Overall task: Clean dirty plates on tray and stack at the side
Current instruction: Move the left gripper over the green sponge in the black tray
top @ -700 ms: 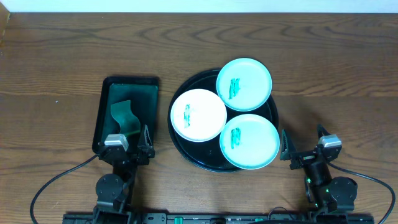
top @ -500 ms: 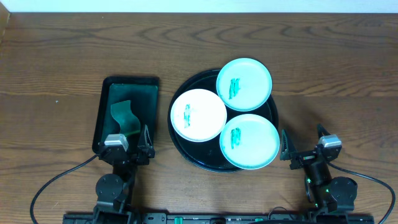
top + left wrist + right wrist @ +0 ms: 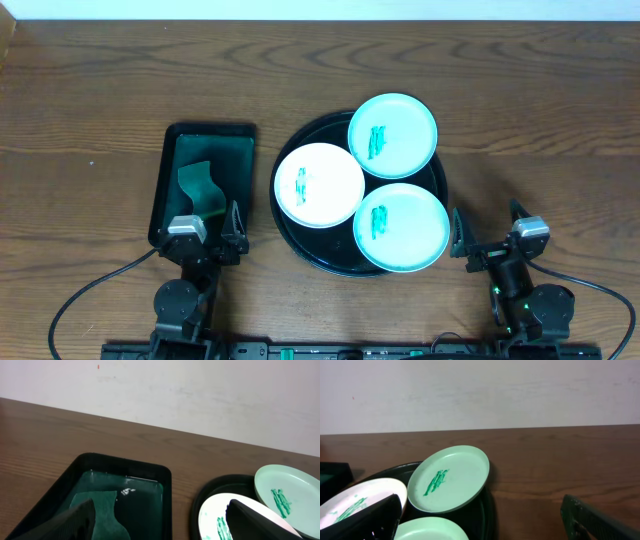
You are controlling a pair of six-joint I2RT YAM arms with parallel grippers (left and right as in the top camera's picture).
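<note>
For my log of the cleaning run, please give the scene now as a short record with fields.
plates: white plate, far turquoise plate, near turquoise plate; all smeared green
place: all on the black tray
side stack: none yet
green tray: holds a green cloth
left gripper: open, empty, by the green tray
right gripper: open, empty, right of the black tray

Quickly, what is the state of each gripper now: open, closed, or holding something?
Left gripper: open, holding nothing.
Right gripper: open, holding nothing.
</note>
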